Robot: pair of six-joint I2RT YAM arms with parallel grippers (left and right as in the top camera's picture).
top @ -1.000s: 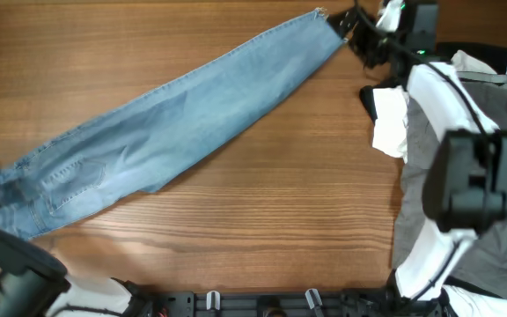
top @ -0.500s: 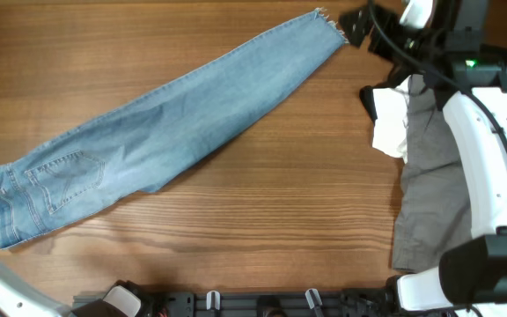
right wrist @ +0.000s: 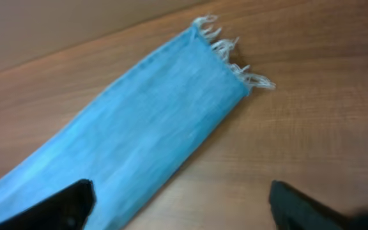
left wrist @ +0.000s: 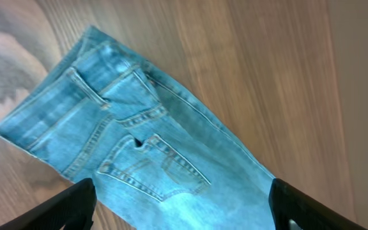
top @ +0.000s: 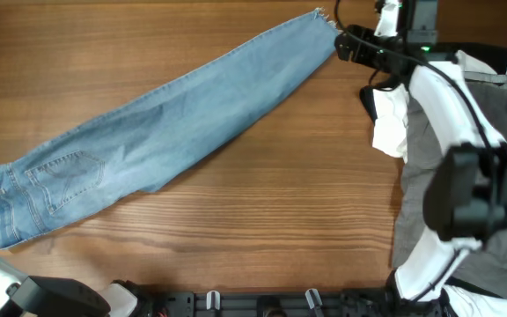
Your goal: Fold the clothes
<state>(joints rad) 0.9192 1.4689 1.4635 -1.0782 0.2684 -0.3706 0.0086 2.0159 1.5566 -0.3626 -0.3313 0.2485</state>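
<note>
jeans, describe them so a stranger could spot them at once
On the wooden table, look at the long strip running diagonally from the lower-left edge to the top right: those are the jeans. They are the only light-blue item, laid flat, unlike the grey and white pile at right.

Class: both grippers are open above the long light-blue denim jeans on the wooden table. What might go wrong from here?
The right gripper hangs near the frayed hem of the long light-blue denim jeans; it might pinch only loose threads and slip. The left gripper hangs above the waistband; it might catch just one layer. The grey trousers lie close and could snag the right arm.
</note>
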